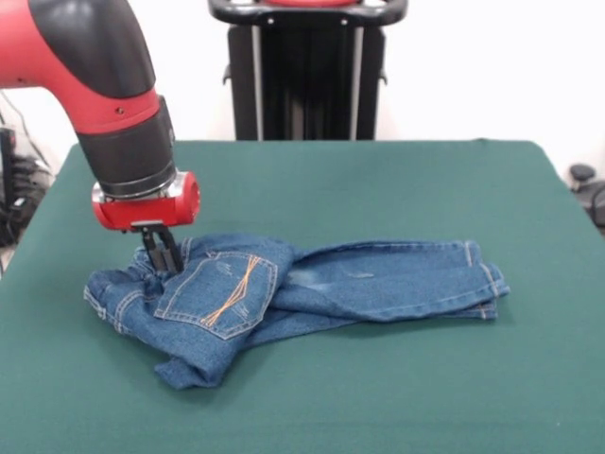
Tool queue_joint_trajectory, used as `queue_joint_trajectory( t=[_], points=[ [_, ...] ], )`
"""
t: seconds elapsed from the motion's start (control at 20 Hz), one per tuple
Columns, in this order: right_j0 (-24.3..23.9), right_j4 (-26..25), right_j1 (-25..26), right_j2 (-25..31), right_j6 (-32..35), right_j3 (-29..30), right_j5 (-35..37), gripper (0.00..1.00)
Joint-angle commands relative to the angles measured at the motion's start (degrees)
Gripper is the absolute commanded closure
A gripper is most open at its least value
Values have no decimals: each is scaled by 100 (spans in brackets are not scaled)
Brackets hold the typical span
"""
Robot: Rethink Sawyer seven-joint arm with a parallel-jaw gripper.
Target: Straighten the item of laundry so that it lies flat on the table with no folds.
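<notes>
The small blue denim jeans (312, 288) lie on the dark green table (378, 180), left of centre. The legs run to the right and lie one over the other. The waist end at the left is bunched and folded, with an orange-stitched back pocket (222, 293) facing up and a flap of denim sticking out toward the front. The red and black arm comes down from the upper left. Its gripper (163, 253) points straight down and touches the waist end just left of the pocket. Its black fingers look pressed together on the denim there.
The robot's black pedestal (307, 71) stands behind the table's far edge. Dark equipment (586, 189) sits off the table's right side, and cables (19, 189) lie off its left side. Green tabletop surrounds the jeans on all sides.
</notes>
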Motion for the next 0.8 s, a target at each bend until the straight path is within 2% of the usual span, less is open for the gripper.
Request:
queue_joint_trajectory(
  t=[0.05,0.45,0.8],
  points=[
    [280,-317,177,351,-515,144,-50,100],
    [-91,-58,-1165,386,-989,771,899,100],
    [-377,-102,-1309,517,-1492,612,1415,100]
  ],
)
